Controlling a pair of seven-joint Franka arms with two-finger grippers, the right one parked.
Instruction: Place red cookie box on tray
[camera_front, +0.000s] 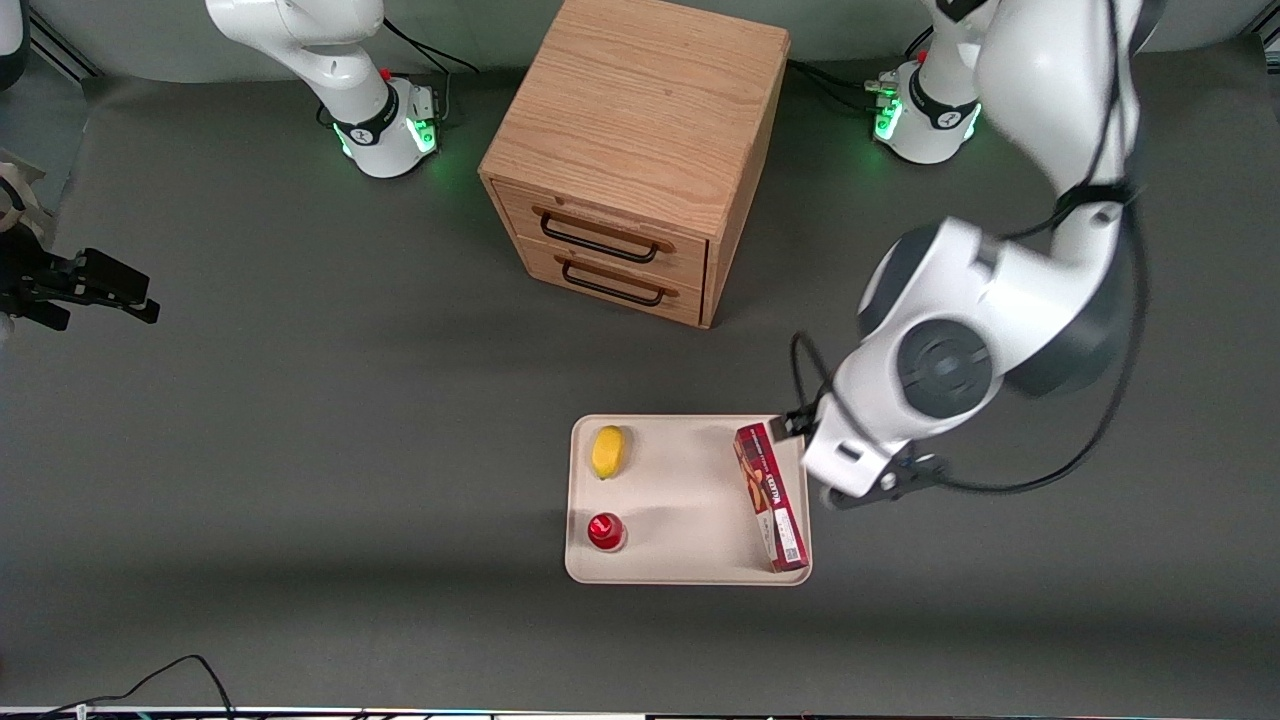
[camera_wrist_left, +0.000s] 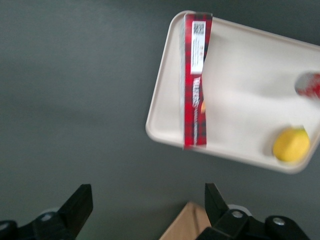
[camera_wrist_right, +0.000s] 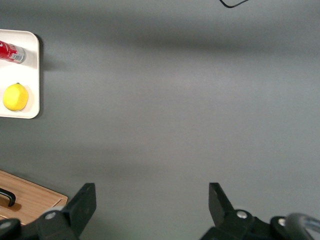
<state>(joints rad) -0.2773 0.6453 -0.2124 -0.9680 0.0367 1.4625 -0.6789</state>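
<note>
Red cookie box on the tray (along its edge), gripper wide, empty, above.

Gripper hangs over the grey mat, fingers spread, nothing between them. Everything below is placed from it.

- Mat: dark grey, matte, covers the whole table. Soft broad shadow bands across it, so the light is diffuse and from overhead.
- Wooden cabinet: farther from the front camera than the gripper, shifted toward the parked arm's end. Light oak grain, two drawers, both closed, black bar handles.
- Black cable: loops on the mat nearer the front camera than the gripper, well toward the parked arm's end.
- Pale grey strip past the mat's edge; can't tell if it's floor or wall.
</note>
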